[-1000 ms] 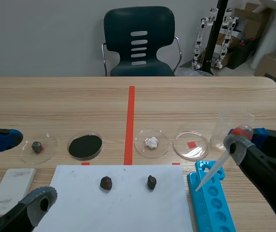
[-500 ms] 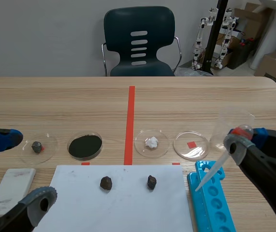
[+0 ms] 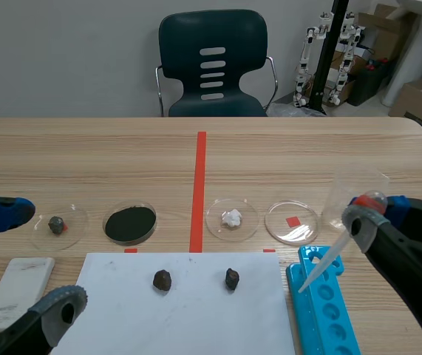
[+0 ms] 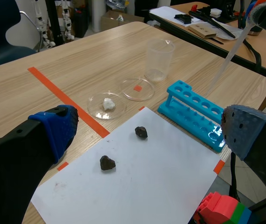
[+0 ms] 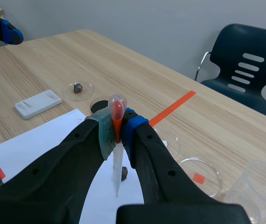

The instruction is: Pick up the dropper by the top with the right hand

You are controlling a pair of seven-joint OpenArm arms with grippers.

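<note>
Your right gripper (image 3: pixel 373 211) is at the near right of the table. Its pads are pressed on the top of the dropper (image 3: pixel 325 265), just under the bulb. The dropper hangs tilted, bulb up, with its tip pointing down and left over the far end of the rack (image 3: pixel 329 314). A beaker (image 3: pixel 355 188) stands just beyond the gripper. Your left gripper (image 4: pixel 149 128) is at the near left, fingers spread wide, with nothing between them.
</note>
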